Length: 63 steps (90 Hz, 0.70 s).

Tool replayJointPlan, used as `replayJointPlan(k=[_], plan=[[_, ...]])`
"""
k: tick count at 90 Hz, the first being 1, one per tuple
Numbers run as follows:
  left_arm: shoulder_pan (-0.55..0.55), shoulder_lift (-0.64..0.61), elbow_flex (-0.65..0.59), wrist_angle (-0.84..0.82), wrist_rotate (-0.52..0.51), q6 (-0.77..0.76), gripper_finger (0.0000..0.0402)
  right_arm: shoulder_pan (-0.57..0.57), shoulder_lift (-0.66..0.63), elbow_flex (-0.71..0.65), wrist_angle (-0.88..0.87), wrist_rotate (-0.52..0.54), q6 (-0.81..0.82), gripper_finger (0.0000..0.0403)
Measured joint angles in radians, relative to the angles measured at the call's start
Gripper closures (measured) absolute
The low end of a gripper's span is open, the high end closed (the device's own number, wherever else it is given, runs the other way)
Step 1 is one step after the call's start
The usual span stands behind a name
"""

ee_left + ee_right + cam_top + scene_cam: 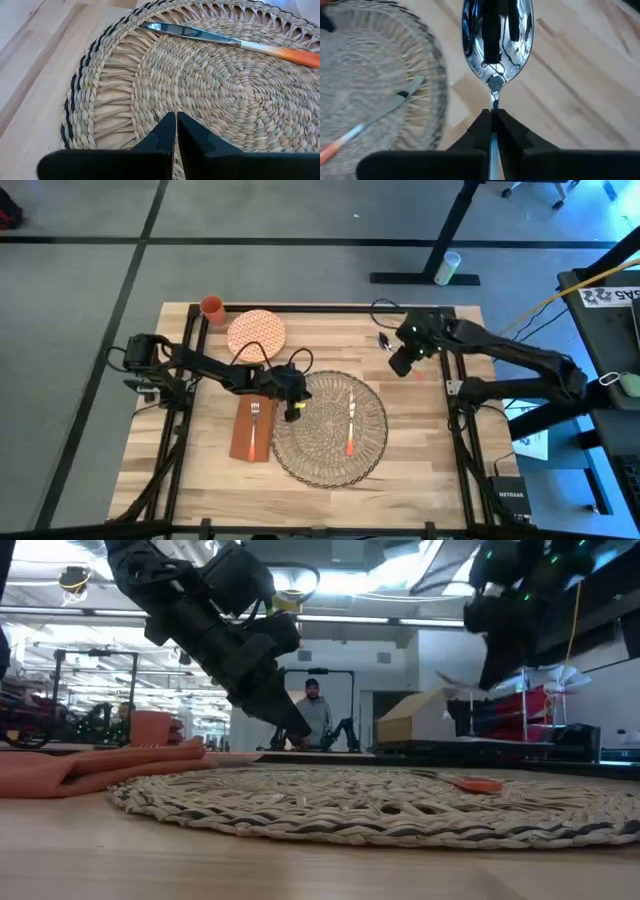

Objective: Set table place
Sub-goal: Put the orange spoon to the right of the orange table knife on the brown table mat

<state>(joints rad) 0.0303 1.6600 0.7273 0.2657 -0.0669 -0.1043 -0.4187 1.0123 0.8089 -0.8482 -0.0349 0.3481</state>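
Woven straw placemat (pixel 330 428) lies at centre of the plank table (pixel 420 470), bearing an orange-handled knife (pixel 351 423). Left gripper (pixel 296 406), fingers together and empty, hovers at the mat's 9 o'clock rim. Right gripper (pixel 492 117), at 2 o'clock, clamps a spoon (pixel 497 35).

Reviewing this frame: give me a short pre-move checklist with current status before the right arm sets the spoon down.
1. Spoon held: ok. The right gripper has its fingers shut on the handle, bowl pointing away from the wrist.
2. Spoon height: ok. The right gripper is raised over bare table, beyond the mat's right side.
3. Knife position: not ok. It lies on the woven mat, where the plate should go.
4. Left gripper: ok. Shut and empty, over the mat's left part.
5. Fork on napkin: ok, left of the mat.
6. Plate: not ok, still off the mat, beside the cup.
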Motion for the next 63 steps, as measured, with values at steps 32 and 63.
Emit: replayJointPlan(k=[32, 63], plan=[[0.000, 0.000, 0.000, 0.008, 0.000, -0.011, 0.0402, 0.406, -0.012, 0.000, -0.019, 0.201, 0.527, 0.0403], [0.003, 0.000, 0.000, 0.015, -0.007, 0.002, 0.0402, 0.727, 0.098, 0.001, 0.060, 0.408, 1.102, 0.0403]])
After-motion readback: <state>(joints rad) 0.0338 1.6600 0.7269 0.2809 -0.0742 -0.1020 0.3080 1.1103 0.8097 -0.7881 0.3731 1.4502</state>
